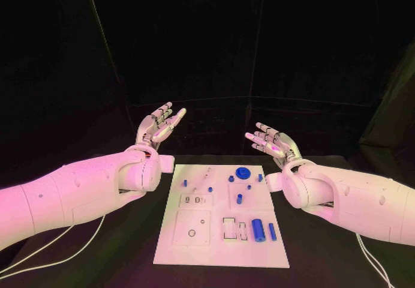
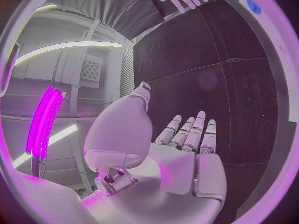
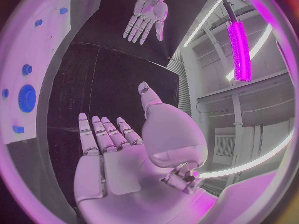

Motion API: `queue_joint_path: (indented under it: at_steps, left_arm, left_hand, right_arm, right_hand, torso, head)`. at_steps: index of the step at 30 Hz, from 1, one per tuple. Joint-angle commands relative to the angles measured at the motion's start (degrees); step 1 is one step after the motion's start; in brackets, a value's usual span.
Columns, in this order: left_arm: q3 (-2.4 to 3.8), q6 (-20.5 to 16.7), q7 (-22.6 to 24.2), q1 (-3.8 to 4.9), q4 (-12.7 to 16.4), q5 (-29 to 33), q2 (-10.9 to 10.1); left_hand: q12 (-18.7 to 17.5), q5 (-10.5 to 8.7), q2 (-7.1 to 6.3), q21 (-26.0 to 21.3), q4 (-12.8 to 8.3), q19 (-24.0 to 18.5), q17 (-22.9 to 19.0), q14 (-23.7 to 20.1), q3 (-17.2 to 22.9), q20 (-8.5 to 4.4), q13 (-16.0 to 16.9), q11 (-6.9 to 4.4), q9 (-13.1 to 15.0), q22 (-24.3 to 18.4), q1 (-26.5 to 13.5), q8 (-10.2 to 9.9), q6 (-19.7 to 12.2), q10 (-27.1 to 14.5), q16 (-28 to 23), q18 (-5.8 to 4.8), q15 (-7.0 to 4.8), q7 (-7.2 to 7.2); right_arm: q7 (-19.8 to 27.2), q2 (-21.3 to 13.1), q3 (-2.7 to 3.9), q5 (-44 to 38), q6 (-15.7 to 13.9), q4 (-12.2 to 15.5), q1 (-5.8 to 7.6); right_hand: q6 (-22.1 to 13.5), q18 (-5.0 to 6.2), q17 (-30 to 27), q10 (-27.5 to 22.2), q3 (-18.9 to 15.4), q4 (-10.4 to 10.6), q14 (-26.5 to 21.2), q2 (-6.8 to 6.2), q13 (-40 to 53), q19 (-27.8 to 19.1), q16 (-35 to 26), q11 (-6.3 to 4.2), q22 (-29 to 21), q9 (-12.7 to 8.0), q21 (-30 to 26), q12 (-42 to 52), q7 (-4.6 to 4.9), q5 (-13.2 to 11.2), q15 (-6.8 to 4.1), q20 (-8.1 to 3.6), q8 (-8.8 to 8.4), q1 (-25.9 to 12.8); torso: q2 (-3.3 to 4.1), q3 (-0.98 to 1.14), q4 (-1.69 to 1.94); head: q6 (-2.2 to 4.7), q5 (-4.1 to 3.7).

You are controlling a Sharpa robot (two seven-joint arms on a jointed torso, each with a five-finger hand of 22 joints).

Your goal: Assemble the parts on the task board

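Task board (image 1: 221,246), a white plate, lay flat in the middle of the black tabletop (image 1: 320,252), carrying small blue parts: a round gear (image 1: 244,174) near its far edge and two cylinders (image 1: 258,230) toward its right side. Left robot hand (image 1: 161,125) and right robot hand (image 1: 273,144) hovered beyond the far corners, fingers spread, holding nothing.

Task board (image 1: 195,252): smooth, matt white plate. Blue parts (image 1: 258,230) on board: smooth plastic look, slight sheen. Table (image 1: 320,258) beneath board: matt black. Left hand (image 1: 161,124), right hand (image 1: 272,143) beyond board: white, plastic-looking.
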Motion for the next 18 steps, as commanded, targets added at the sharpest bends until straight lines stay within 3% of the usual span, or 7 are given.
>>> queue_joint_path:
  at_steps: [1,3,7,8,9,16,18]
  left_arm:
    - [-0.04,4.5,3.7,0.2,-0.3,1.4,0.1]
    - [-0.04,4.5,3.7,0.2,-0.3,1.4,0.1]
    - [-0.04,4.5,3.7,0.2,-0.3,1.4,0.1]
    - [-0.04,4.5,3.7,0.2,-0.3,1.4,0.1]
    - [-0.06,7.0,2.8,0.24,-0.8,2.4,-0.8]
    - [-0.07,8.1,2.5,0.25,1.3,2.1,-2.3]
    - [-0.07,8.5,2.3,0.25,2.1,1.7,-2.8]
  left_hand:
    - [0.5,0.4,0.51,0.9,0.7,2.0,0.6,4.4,0.0,1.0,0.3,1.37,0.3,0.5,3.0,0.7,2.7,3.0,1.1,0.34,1.14,7.06]
    - [0.8,0.39,0.99,1.6,0.5,4.0,1.1,8.0,0.0,1.04,0.5,2.02,0.5,0.8,3.4,0.9,4.0,5.0,1.9,-0.21,1.75,7.6]
    - [2.5,0.38,1.97,4.5,-0.4,12.5,2.5,19.5,-0.3,0.85,1.4,3.24,0.9,2.3,4.7,1.7,8.7,15.3,5.1,-0.31,1.68,7.2]
    - [2.9,0.38,2.17,5.2,-0.6,14.5,2.5,20.4,-0.5,0.76,1.5,3.0,1.0,2.6,4.9,1.9,9.9,17.3,5.4,-0.03,1.46,7.31]
    - [3.4,0.37,2.38,6.3,-1.0,17.6,2.6,21.7,-0.7,0.74,1.7,2.62,1.2,3.2,5.2,2.3,11.9,20.3,5.9,0.37,0.92,7.32]
    - [7.1,0.4,3.34,11.9,-3.8,31.9,3.5,30.9,-1.6,0.42,2.5,-0.14,2.4,5.3,7.3,4.9,25.8,35.2,9.3,3.24,-2.14,6.28]
    - [7.9,0.3,3.65,13.0,-4.9,34.8,3.8,34.0,-1.9,-0.06,2.5,-0.97,2.7,5.6,8.2,5.8,30.9,37.9,10.3,3.51,-3.08,5.76]
  right_arm:
    - [-2.5,0.6,-0.62,-5.1,10.7,-1.5,1.05]
    - [-2.9,1.0,-1.13,-5.9,12.5,-2.4,1.67]
    - [-3.4,1.4,-1.73,-6.8,14.7,-3.5,2.41]
    - [-3.4,1.4,-1.76,-6.8,14.8,-3.6,2.44]
    - [-2.4,0.2,-1.65,-28.6,9.3,-6.7,2.72]
    - [-5.2,-0.2,-1.53,-39.3,7.7,-7.7,3.97]
    - [-6.5,-0.3,-0.88,-43.1,7.6,-8.0,4.29]
  right_hand:
    - [14.5,3.53,1.1,17.0,1.0,-4.7,16.3,0.95,1.3,17.4,3.0,0.85,2.7,1.5,5.6,2.9,8.03,-1.9,0.08,0.47,2.7,8.5]
    - [21.4,4.8,1.8,26.3,1.5,-5.9,25.6,1.18,1.9,20.9,4.9,-0.34,3.2,2.1,7.4,4.8,7.21,-2.2,-1.2,0.37,4.1,10.0]
    - [33.8,6.54,1.9,34.9,2.6,-8.2,35.5,1.53,1.8,28.0,7.1,-2.62,4.1,2.6,10.9,6.4,5.51,-2.2,-3.94,-0.83,5.93,11.6]
    - [34.8,6.39,1.7,36.0,2.8,-8.6,36.8,1.55,1.6,29.2,7.0,-2.91,4.1,2.4,11.5,6.2,5.27,-2.2,-4.34,-1.31,5.77,11.4]
    - [36.0,6.31,1.6,37.4,3.1,-9.1,38.3,1.57,1.5,30.3,6.9,-3.25,4.2,2.2,12.0,5.9,5.02,-2.3,-4.85,-1.83,5.57,11.2]
    - [40.7,6.38,2.1,44.1,4.8,-10.7,46.8,1.31,1.6,35.9,7.7,-5.07,5.4,2.1,15.8,5.2,4.08,-1.5,-7.66,-4.77,5.17,10.4]
    - [41.5,6.38,2.3,45.5,5.3,-10.8,48.8,0.88,1.6,37.1,8.0,-5.52,6.0,2.1,17.0,4.9,3.81,-0.4,-8.33,-5.55,5.05,10.6]
  torso:
    - [0.01,-0.01,0.01]
    - [0.01,-0.01,0.01]
    - [0.01,-0.01,0.01]
    - [0.01,-0.01,0.01]
    - [0.66,0.14,-0.05]
    - [1.85,0.19,0.06]
    - [2.18,0.2,0.17]
  head:
    - [0.0,0.0]
    - [0.0,0.0]
    - [0.0,0.0]
    - [0.0,0.0]
    - [-0.2,-0.85]
    - [0.27,-1.26]
    - [0.35,-1.47]
